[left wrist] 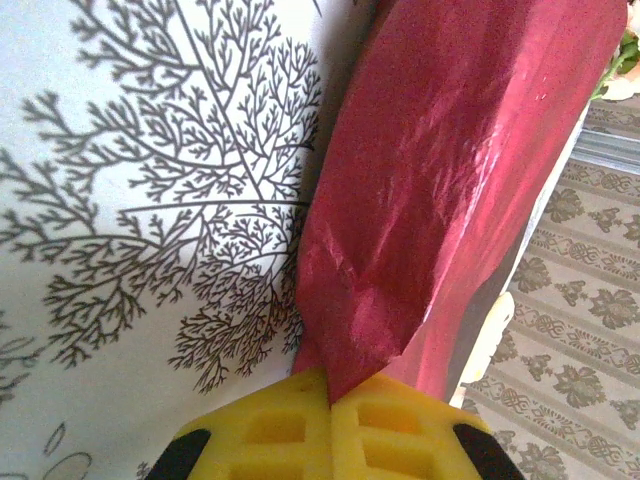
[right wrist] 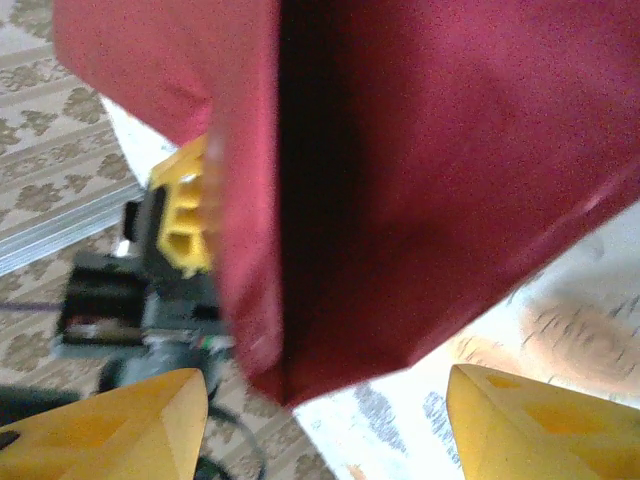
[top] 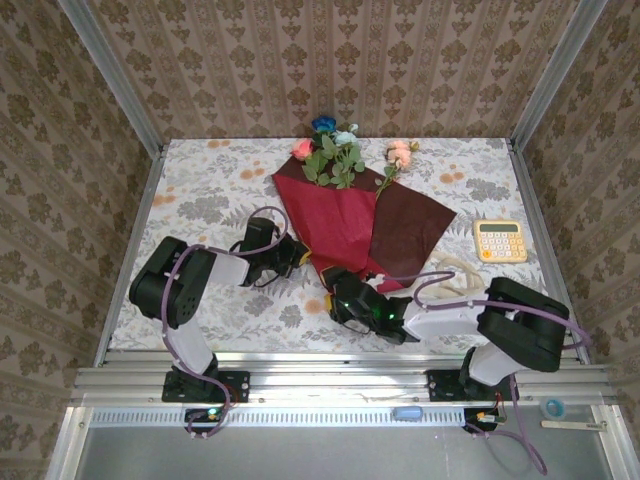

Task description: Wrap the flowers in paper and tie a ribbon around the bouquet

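From above, on the flower-print tabletop (top: 200, 200): dark red paper (top: 345, 225) folded part-way into a cone, narrow end near, wide end far, with a darker flap spread flat to the right. Flowers (top: 335, 155) at the wide far end, pink, blue and pale teal heads poking past the paper's edge; one more pink stem off to the right on the flap. Left gripper (top: 300, 257) at the paper's near left edge, right gripper (top: 333, 285) at its near tip. Beige ribbon (top: 455, 270) loose on the cloth right of the tip, just beside the right arm. Yellow calculator (top: 500, 240) further right.

From the left wrist: left gripper (left wrist: 330, 405) pinched closed on a crumpled corner of the paper (left wrist: 450, 200), yellow fingers pressed together with the sheet between them. Bits of the flowers (left wrist: 625, 55) at the top right corner.

From the right wrist: right gripper (right wrist: 325, 420) spread wide, holding nothing, yellow fingertips (right wrist: 540, 420) far apart. Paper (right wrist: 420, 150) between and beyond them, its tip just short of the gap. Left gripper (right wrist: 185, 215) at the sheet's left edge.
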Robot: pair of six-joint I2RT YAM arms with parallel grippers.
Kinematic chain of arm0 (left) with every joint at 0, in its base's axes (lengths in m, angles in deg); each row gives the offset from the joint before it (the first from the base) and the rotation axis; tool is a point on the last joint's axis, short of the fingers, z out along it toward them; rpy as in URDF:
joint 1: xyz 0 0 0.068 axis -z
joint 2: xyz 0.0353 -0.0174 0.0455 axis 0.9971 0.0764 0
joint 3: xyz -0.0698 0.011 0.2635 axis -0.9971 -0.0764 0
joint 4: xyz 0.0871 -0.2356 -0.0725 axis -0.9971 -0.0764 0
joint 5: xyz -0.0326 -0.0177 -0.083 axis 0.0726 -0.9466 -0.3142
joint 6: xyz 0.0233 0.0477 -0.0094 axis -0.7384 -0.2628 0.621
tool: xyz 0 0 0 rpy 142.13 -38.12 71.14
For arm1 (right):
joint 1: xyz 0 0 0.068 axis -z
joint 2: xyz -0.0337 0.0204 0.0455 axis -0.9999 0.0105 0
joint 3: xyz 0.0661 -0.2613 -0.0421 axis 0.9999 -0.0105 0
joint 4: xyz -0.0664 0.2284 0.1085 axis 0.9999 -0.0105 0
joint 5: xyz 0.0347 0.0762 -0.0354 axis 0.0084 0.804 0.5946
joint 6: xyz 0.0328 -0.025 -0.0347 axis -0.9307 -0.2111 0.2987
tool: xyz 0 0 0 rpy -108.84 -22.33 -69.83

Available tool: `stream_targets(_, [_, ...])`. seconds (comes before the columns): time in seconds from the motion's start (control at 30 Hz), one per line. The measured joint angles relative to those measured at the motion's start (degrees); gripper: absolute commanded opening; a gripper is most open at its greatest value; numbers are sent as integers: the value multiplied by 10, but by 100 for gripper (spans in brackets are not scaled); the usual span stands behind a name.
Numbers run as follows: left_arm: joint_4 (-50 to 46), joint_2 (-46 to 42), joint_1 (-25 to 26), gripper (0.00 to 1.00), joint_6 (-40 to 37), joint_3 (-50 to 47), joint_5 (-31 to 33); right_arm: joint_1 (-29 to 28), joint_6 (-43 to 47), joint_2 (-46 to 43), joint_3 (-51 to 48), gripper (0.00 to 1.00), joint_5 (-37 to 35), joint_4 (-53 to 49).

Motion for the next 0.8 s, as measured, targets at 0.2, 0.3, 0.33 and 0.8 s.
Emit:
stream_targets(0.2, [1,0,0,0,0,0,0,28,0,50,21,53,-2,37])
stream_targets(0.3, [1,0,0,0,0,0,0,37,0,59,30,39,-4,52])
stream_targets(0.33, [1,0,0,0,0,0,0,39,0,61,31,35,-4,55])
stream_targets(0.8, [-9,0,-21,27,-6,0,-42,40,0,26,29,0,-10,29])
